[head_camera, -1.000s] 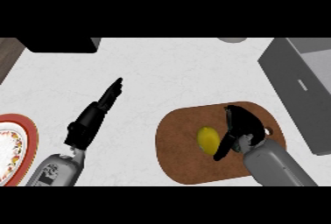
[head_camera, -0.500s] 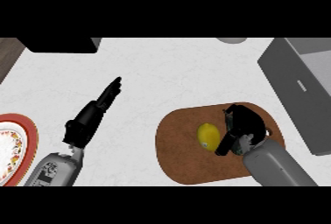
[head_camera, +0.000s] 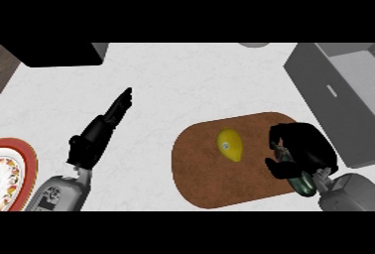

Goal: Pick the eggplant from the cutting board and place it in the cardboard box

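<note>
head view looks steeply down on a pale marbled counter (head_camera: 190, 84), and we describe it from the robot's own sides. near the right of the view lies a brown, rounded cutting board (head_camera: 219, 181). on its bare middle sits a small yellow fruit (head_camera: 230, 144), apart from everything else. at the board's right edge our right hand (head_camera: 302, 149) is curled over, its black fingers closed round the eggplant (head_camera: 300, 182), a dark green-black shape of which only the lower end shows, poking out beneath the hand beside the grey forearm. so the eggplant is over the right edge of the cutting board, in the hand's grasp; whether it touches the wood we cannot tell. beyond the board, at the far right, stands the cardboard box (head_camera: 330, 89), which appears grey here, with a tall side wall and an open top running off the edge of the view; it is just beside the board and apart from the hand. on the left, our left hand (head_camera: 102, 126) rests above the counter with its fingers straight and together, pointing up and to the right, holding nothing. a plate with a red rim (head_camera: 26, 154) peeks in at the lower left edge, and a dark block (head_camera: 55, 53) fills the upper left corner.
</note>
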`<state>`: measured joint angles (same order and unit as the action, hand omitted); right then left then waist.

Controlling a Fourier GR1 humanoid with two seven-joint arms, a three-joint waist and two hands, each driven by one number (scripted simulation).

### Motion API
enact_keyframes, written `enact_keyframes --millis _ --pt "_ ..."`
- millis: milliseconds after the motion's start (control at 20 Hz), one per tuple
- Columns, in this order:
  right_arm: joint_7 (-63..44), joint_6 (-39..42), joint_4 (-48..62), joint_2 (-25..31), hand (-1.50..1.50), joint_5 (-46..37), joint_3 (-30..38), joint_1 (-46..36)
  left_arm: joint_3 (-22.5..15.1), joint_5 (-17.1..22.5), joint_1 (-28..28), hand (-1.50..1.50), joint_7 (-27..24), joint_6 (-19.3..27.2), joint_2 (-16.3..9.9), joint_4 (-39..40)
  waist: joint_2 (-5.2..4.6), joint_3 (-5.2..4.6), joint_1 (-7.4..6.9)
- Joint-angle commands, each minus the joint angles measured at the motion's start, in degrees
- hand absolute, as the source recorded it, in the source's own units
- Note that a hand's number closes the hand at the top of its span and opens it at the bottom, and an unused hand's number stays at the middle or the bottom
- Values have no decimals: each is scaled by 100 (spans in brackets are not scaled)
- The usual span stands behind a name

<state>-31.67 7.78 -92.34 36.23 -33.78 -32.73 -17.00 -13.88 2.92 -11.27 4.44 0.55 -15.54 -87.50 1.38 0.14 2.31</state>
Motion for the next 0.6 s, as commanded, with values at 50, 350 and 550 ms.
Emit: enact_keyframes --millis 50,350,550 --pt "2191 -680 -769 1412 150 -233 296 345 127 30 138 0 -43 70 -16 100 -4 28 315" --pt "4296 -1590 -936 2572 150 901 1713 1373 165 -93 295 0 -212 222 -8 -21 -21 16 407" --pt "5556 -1725 -811 2990 150 1892 2653 2119 220 -9 562 0 -308 138 -80 -105 -8 11 407"
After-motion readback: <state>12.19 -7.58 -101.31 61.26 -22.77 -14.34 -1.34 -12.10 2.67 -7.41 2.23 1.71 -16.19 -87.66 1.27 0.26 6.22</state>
